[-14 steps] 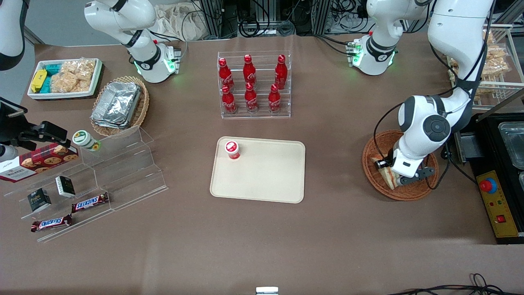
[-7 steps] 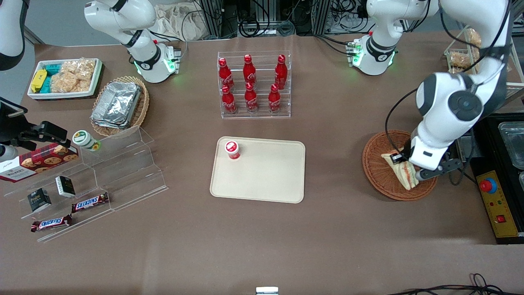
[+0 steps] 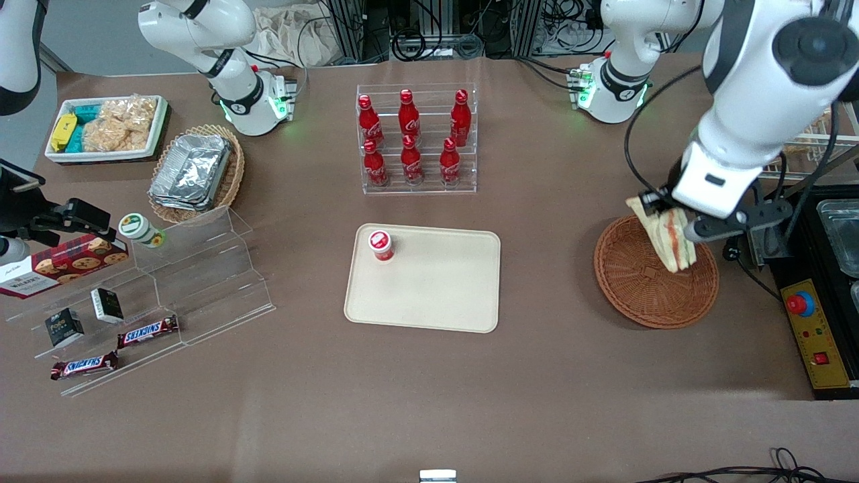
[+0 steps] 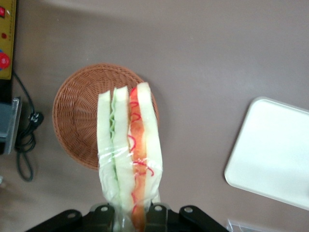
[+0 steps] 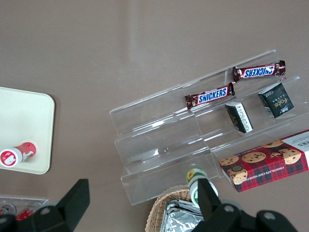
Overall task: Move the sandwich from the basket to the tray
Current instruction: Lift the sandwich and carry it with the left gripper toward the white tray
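The claw (image 3: 671, 221) is clamped on the sandwich (image 3: 664, 236) and holds it in the air above the basket (image 3: 637, 295), which now lies empty under it. The wedge hangs with its filling stripes edge-on to the wrist camera, gripped across the bread, presumably so it clears the basket's rim. The tray (image 3: 436, 295) sits well apart toward the tabletop's middle, a small red-capped container (image 3: 380, 245) in one corner, so plenty of bare tray remains for the set-down.

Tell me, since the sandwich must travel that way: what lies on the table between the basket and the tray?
Nothing: in the front view only bare brown table separates the basket from the tray. The gripper holds the sandwich above the basket.
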Motion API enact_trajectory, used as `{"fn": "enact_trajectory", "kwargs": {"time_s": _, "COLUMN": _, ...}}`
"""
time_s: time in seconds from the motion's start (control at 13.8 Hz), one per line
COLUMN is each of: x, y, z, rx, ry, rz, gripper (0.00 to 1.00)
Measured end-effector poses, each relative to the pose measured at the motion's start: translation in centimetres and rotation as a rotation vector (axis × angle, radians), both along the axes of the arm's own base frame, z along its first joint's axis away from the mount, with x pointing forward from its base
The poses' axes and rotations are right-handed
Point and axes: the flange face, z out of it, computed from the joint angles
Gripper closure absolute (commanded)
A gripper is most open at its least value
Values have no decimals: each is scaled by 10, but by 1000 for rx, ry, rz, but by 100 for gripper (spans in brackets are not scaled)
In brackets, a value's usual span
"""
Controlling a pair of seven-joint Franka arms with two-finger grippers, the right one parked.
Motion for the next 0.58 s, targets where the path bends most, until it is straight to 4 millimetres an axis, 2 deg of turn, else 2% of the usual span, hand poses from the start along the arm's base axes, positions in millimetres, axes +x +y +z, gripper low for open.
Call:
{"fn": "enact_trajectory", "kwargs": {"time_s": 0.15, "x": -16, "y": -40, "z": 23, "rx": -7, "ry": -13, "rz": 12, "gripper": 85}}
{"fn": "enact_trajectory", "kwargs": {"time_s": 0.29, "x": -35, "y": -91, "z": 24, "rx": -20, "ry": -22, "rz": 39, "gripper": 86}}
{"fn": "enact_trajectory", "kwargs": {"time_s": 0.44, "x": -50, "y": -141, "z": 6, "rx": -31, "ry": 1, "rz": 53, "gripper": 85}}
{"fn": "enact_trajectory", "kwargs": {"time_s": 0.58, "x": -49, "y": -180, "z": -21, "rx": -75, "ry": 8, "rz": 49, "gripper": 85}}
